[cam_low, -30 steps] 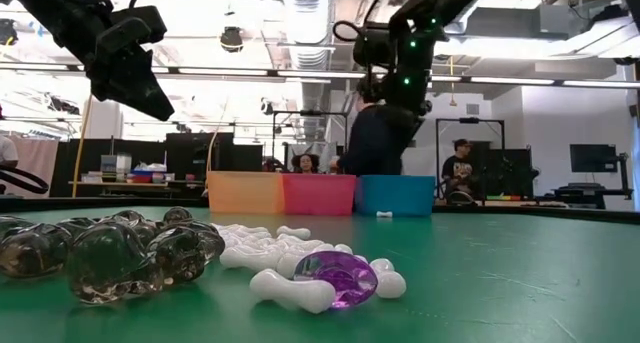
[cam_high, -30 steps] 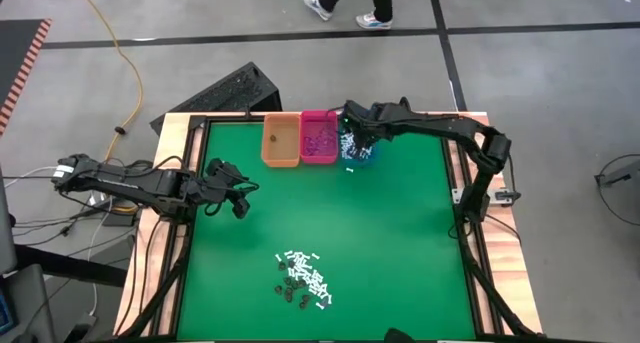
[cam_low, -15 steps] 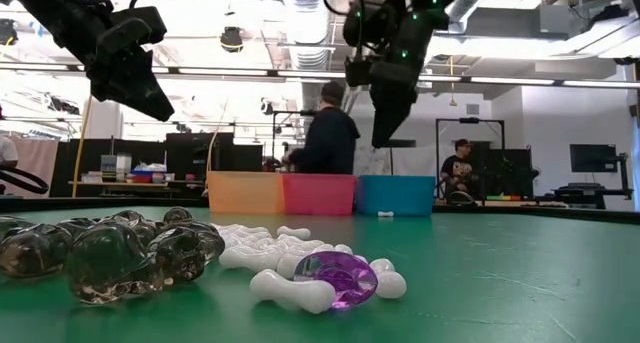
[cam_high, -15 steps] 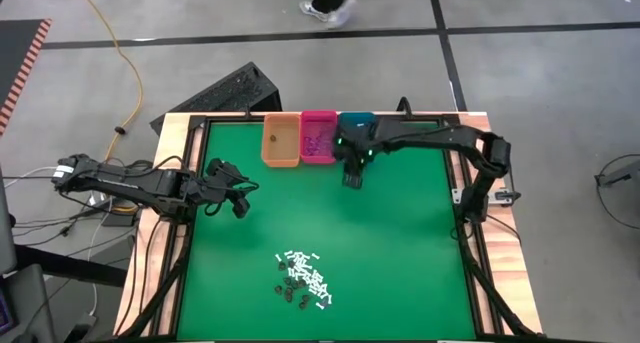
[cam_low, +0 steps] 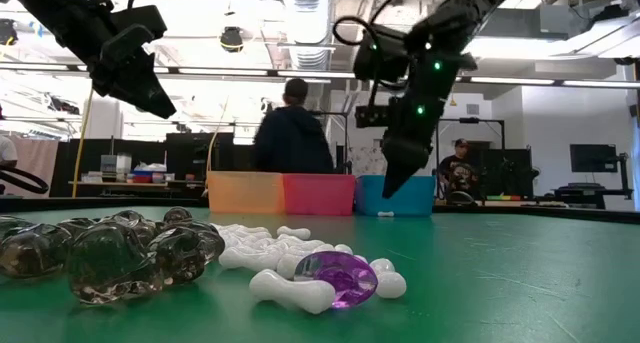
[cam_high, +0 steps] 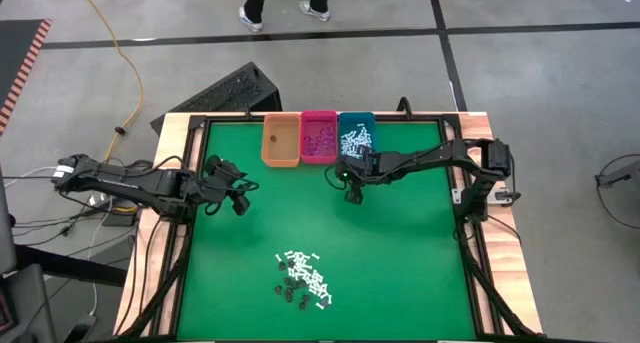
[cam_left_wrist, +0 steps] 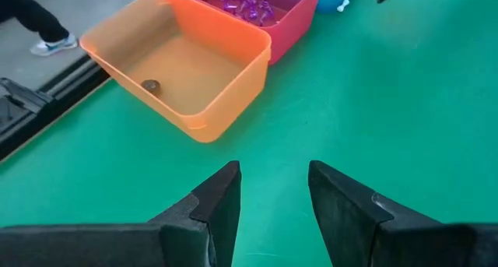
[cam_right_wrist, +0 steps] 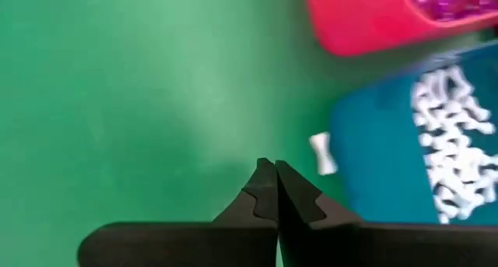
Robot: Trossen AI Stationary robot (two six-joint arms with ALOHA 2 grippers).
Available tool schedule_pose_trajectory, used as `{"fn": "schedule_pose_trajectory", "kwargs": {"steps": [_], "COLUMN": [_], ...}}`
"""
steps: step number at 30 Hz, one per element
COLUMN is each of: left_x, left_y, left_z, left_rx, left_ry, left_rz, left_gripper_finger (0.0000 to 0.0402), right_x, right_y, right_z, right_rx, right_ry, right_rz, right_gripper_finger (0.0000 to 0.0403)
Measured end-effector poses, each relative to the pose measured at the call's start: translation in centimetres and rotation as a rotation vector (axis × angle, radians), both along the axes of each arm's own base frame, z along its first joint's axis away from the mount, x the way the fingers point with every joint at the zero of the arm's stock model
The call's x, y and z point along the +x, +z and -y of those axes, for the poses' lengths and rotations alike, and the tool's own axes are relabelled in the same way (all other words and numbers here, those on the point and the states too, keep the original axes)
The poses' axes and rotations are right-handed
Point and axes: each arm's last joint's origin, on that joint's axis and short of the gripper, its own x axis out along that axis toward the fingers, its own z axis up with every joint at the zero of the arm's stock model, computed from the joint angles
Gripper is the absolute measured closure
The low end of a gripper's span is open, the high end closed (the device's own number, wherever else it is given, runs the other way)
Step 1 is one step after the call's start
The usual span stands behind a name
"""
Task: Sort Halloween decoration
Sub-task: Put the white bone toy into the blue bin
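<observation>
The Halloween decoration lies in a pile on the green mat near the table's front: white sticks, a purple bit and dark clear bits. One white stick lies alone on the mat beside the teal bin. My right gripper hangs shut and empty above the mat, just in front of the bins. My left gripper waits open over the table's left side, holding nothing.
Three bins stand in a row at the far edge. The orange bin holds one dark bit. The pink bin holds purple bits, and the teal bin holds white sticks. Bare mat lies between bins and pile. A person stands beyond the table.
My right gripper has come away from above the teal bin, moving toward the table's near edge and down, and now hangs low over the mat in front of the bins. The person behind the table has walked toward the left.
</observation>
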Motion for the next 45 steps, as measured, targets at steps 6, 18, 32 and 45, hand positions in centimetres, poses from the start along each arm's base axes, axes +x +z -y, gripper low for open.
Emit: {"fn": "schedule_pose_trajectory", "kwargs": {"steps": [6, 18, 32, 45], "left_x": [-0.1, -0.1, -0.1, -0.1], "left_y": [0.1, 0.2, 0.2, 0.2], "left_z": [-0.2, -0.3, -0.3, -0.3], "left_rx": [0.054, 0.078, 0.090, 0.095], "left_ry": [0.064, 0.100, 0.103, 0.111], "left_rz": [0.008, 0.016, 0.016, 0.016], "left_gripper_finger": [0.0258, 0.0258, 0.0258, 0.0258], "right_x": [-0.5, -0.3, 0.6, 0.3], "right_y": [-1.2, -1.6, -3.7, -4.0], "right_z": [1.4, 1.8, 1.4, 1.2], "right_rx": [-0.064, -0.179, -0.295, -0.221], "right_ry": [-0.061, -0.047, -0.049, -0.009], "right_rz": [0.049, 0.038, -0.029, -0.063], "right_gripper_finger": [0.0387, 0.0387, 0.0387, 0.0387]}}
